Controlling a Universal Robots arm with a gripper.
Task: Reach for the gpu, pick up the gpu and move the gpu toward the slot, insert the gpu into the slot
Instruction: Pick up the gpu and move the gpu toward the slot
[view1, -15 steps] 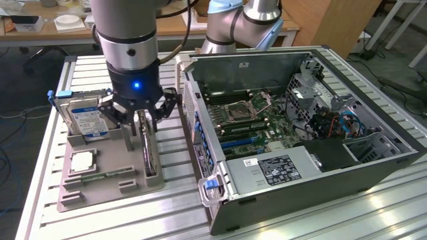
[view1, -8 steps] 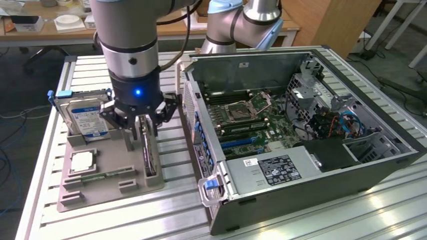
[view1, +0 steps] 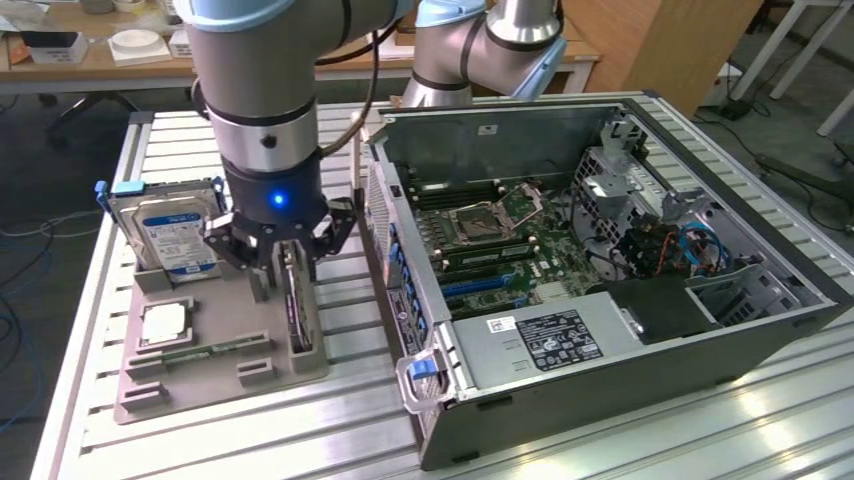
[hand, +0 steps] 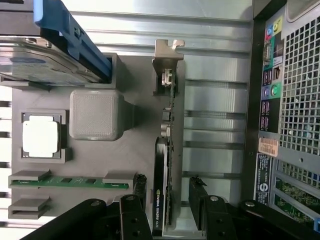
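Slatted table: a ribbed silver metal table (view1: 667, 440) is carrying everything; in the exterior view the tray is sitting at nine o'clock from the computer case.
Holder tray: a flat grey moulded plastic tray (view1: 200, 385) (hand: 100, 155) with several shaped recesses is lying just beside the case.
Tray, eleven o'clock corner: a silver hard drive with a blue label and blue carrier (view1: 171, 228) (hand: 45, 65) is standing on edge in its slot.
Tray, nine o'clock side: a square silver processor chip (view1: 163, 322) (hand: 42, 136) is lying flat in a square pocket.
Tray, seven o'clock side: a small narrow green memory stick (view1: 214, 350) (hand: 70, 182) is lying in a long groove.
Tray, three o'clock edge: the gpu (view1: 299, 320) (hand: 161, 170), a thin green circuit card with a black cover and a silver metal end bracket, is standing on edge in its long slot, the side nearest the case.
Gripper: the black gripper (view1: 287, 262) (hand: 169, 186) on the grey arm with a blue ring light is hovering right over the gpu.
Fingers: the fingers (hand: 199, 195) are standing spread, one on each side of the card, with a gap showing on both sides.
Computer case: a black tower computer case (view1: 601, 260) (hand: 295, 100) is lying on its side with the panel off.
Case contents: a green motherboard (view1: 494, 240) is sitting near the centre, and a silver power supply box with a black label (view1: 547, 335) is sitting at six o'clock from it.
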